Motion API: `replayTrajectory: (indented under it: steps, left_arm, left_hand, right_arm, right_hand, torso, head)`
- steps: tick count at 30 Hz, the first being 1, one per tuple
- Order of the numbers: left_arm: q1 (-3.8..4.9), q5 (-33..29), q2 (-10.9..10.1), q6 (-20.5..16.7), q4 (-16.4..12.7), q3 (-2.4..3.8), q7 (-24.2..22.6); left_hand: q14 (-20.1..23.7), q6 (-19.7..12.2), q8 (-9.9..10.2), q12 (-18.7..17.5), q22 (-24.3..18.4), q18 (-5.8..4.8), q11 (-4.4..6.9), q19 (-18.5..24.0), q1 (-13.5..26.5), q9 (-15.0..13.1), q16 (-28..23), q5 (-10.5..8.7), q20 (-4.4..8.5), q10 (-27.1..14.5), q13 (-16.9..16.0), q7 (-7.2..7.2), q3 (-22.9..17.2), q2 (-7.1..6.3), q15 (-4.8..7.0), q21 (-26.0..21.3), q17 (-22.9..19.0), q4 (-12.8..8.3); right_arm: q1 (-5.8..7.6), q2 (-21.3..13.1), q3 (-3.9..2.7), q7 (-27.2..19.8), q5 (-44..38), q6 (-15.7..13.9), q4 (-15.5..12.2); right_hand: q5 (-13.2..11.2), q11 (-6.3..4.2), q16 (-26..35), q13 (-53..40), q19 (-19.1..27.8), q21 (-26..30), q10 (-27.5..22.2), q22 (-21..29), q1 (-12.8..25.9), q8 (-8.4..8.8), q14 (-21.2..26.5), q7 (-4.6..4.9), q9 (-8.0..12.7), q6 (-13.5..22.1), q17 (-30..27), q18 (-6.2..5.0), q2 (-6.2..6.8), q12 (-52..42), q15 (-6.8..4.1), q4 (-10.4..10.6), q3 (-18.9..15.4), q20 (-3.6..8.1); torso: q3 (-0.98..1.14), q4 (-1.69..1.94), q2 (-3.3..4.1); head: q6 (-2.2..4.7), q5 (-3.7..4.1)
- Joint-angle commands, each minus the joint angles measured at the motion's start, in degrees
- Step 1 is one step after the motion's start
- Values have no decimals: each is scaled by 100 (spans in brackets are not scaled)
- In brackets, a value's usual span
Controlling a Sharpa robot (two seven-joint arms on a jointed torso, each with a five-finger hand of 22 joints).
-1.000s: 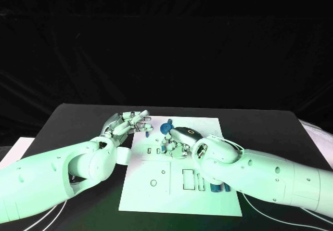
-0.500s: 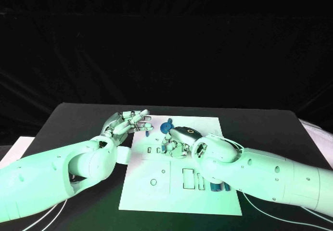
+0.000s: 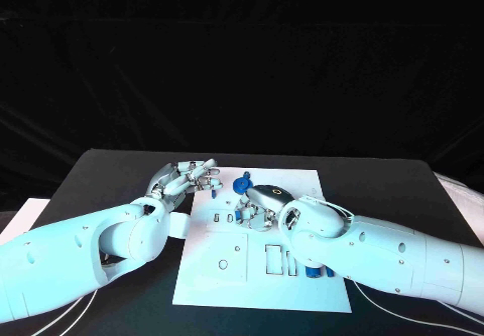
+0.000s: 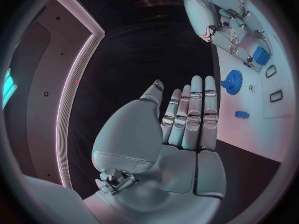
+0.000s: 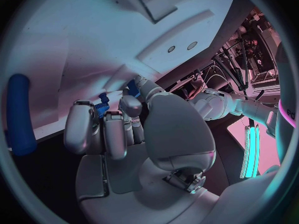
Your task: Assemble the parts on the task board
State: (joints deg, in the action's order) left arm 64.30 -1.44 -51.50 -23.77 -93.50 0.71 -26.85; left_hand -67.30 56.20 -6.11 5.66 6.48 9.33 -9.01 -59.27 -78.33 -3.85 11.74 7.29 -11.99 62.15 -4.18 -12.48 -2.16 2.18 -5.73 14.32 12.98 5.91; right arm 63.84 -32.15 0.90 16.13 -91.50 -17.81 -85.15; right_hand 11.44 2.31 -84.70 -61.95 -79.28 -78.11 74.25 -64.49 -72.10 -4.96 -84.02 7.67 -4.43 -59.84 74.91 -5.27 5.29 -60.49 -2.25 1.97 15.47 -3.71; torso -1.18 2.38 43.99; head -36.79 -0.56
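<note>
- The right hand lies low over the middle of the task board, fingers curled in around a small blue part that shows between the fingertips in the right wrist view.
- The left hand hovers at the board's far left corner, over the dark tabletop; in its wrist view the fingers are straight, close together and hold nothing.
- Between the two hands, a blue gear sits on the board's far end; a small blue block lies just beside it.
- A blue cylinder lies near the board's right edge, close against the right forearm.
- The near half of the board is bare white with empty slot outlines, leaving free room there.
- No writing can be read on the board.
</note>
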Motion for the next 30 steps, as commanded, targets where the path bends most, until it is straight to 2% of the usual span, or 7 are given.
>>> replayTrajectory:
  steps: [1, 9, 16, 25, 28, 29, 30]
  left_arm:
    - [1, -7, 11, 127, -6, 3, -22]
    - [1, -7, 15, 135, -1, 3, -9]
    - [1, -7, 22, 130, 13, 2, 33]
    - [1, 281, 19, 180, 24, 2, 610]
    - [3, 634, 10, 131, 8, 2, 1119]
    - [5, 781, 1, 150, -1, 2, 1298]
    - [8, 935, -7, 167, -14, 2, 1498]
  left_hand:
    - [-35, 26, 33, -38, -8, 112, 8, -38, -68, 3, -19, 30, 10, 27, 9, 2, -2, 11, 9, -38, 10, -22]
    - [-35, 26, 33, -38, -8, 112, 8, -38, -68, 3, -19, 30, 10, 27, 9, 2, -2, 11, 9, -38, 10, -22]
    - [-40, 23, 39, -45, -10, 112, 6, -44, -64, 4, -22, 28, 10, 25, 10, 0, -2, 6, 9, -41, 16, -25]
    - [-1186, 57, 116, -116, 254, 127, 151, -995, -18, 1, 616, 56, 317, 140, -3, 88, -90, 5, 290, 510, 580, -105]
    - [-1754, 79, 140, 171, 466, 131, 332, -1408, 9, -3, 1233, 57, 478, 704, -146, 215, -175, -14, 479, 895, 1013, -103]
    - [-1926, 155, 101, 312, 535, 134, 411, -1524, -15, -20, 1877, 56, 535, 918, -216, 277, -205, -37, 546, 1017, 1590, -124]
    - [-2105, 313, 9, 634, 741, 119, 513, -1886, 32, -54, 4053, 38, 687, 1277, -404, 437, -189, -167, 716, 1384, 3625, -134]
  right_arm:
    - [-34, -11, 26, 162, -73, 99, 27]
    - [-34, -18, 27, 150, -67, -10, 8]
    - [-65, -76, 25, 80, -17, -914, -102]
    - [-36, -431, -62, -762, 259, -1335, -560]
    - [74, -686, -98, -1279, 457, -1249, -793]
    - [120, -777, -106, -1429, 545, -1219, -863]
    - [173, -871, -113, -1564, 658, -1185, -929]
  right_hand:
    - [43, 13, 41, 12, 15, 39, -40, 10, 25, 25, -368, -13, 0, 46, 362, 31, 85, 26, 37, 8, -66, -34]
    - [5, 14, 66, 65, 21, 56, -64, 31, 191, 44, -360, -22, 6, 66, 333, 27, 186, 80, 40, 111, -258, -43]
    - [-49, 55, 98, 232, 39, 85, -209, 67, 245, 117, -351, 22, 55, 281, 299, 23, 252, 251, 69, 242, -551, -64]
    - [277, 165, 150, 254, 82, 136, -311, 138, 44, 103, -334, 139, 64, 777, 251, 10, 299, 229, 163, 551, -1177, -148]
    - [293, 187, 213, 284, 127, 187, -375, 215, -44, 89, -309, 167, 60, 851, 168, -3, 243, 245, 182, 704, -1426, -173]
    - [292, 190, 233, 284, 137, 199, -383, 232, -75, 87, -302, 170, 59, 863, 140, -7, 222, 243, 186, 724, -1459, -175]
    - [295, 191, 239, 276, 140, 203, -382, 236, -108, 81, -300, 170, 58, 865, 134, -8, 196, 230, 187, 732, -1472, -177]
  torso:
    - [2, 2, 2]
    - [3, -2, 1]
    - [9, 1, -1]
    - [15, -4, -26]
    - [33, -5, -62]
    - [39, -8, -75]
    - [46, -14, -90]
  head:
    - [0, 4]
    - [1, 16]
    - [6, 25]
    - [25, -6]
    - [11, -26]
    - [7, -37]
    - [0, -45]
